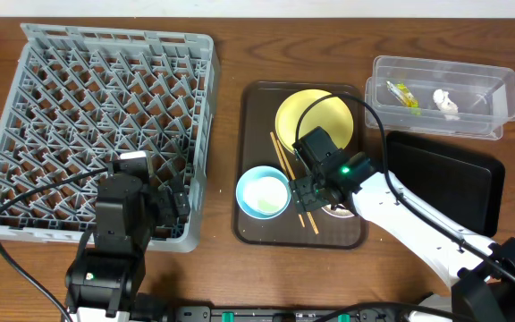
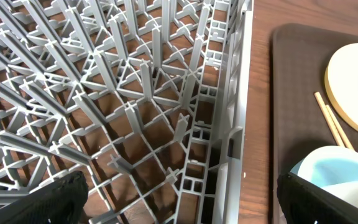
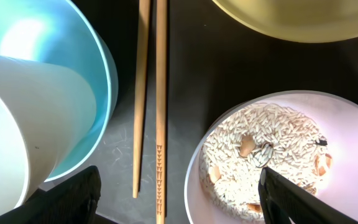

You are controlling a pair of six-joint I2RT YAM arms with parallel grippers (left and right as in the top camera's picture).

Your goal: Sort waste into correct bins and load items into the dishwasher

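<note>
Our right hand (image 3: 178, 200) gapes empty over thin wooden chopsticks (image 3: 161, 93), round white rice bowl (image 3: 272, 158) at four o'clock, our left hand (image 2: 180, 200) gapes empty too

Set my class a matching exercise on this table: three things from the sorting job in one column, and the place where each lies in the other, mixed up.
Things
1. snack wrapper
2. rice scraps
3. chopsticks

Places
A. in the white bowl
B. flat on the brown serving tray
C. in the clear tub

Pairs: 1-C, 2-A, 3-B
</note>
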